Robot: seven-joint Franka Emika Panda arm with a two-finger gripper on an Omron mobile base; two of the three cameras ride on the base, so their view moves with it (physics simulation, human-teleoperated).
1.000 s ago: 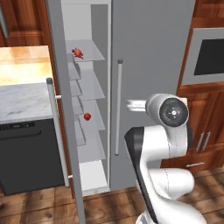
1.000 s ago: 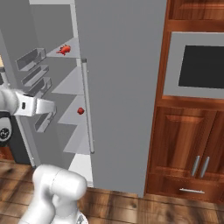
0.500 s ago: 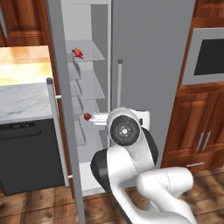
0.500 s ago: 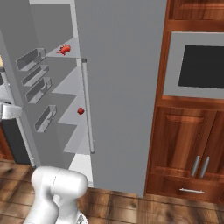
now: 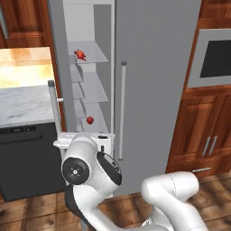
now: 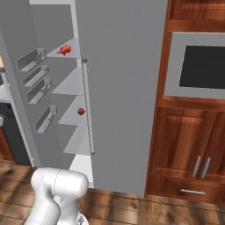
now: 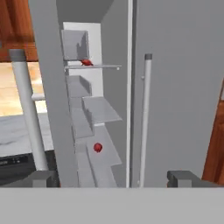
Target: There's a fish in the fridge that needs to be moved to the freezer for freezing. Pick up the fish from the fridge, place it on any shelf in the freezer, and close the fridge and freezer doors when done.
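end effector (image 7: 113, 178) is high in front of the refrigerator, jaws spread as wide as they go and nothing between them. looking along it, the fish (image 7: 86, 62) is up and a touch to the left, well ahead, sitting on a high shelf inside the freezer (image 7: 94, 109), the narrow compartment with the stack of small shelves. below the fish and well below the end effector's level, a smooth red ball (image 7: 98, 147) rests on a lower shelf; that one is not the target. off to the right, the wide fridge door (image 7: 183, 87) looks shut, its bar handle (image 7: 145, 118) running straight up just right of the centre line. so by my read the fish is already where it belongs, and the job left is the freezer door (image 7: 51, 100). that is the relation that counts: the door stands swung out to the left of the end effector, edge-on to it, with its long silver handle (image 7: 26, 113) further left and nearer. both door and handle run vertically, top to bottom. the open fingers point into the compartment, not at the door, so the end effector would need to swing out left, get round to the door's outer face and push it across to the right. there's only the one arm, so no choice to make there.
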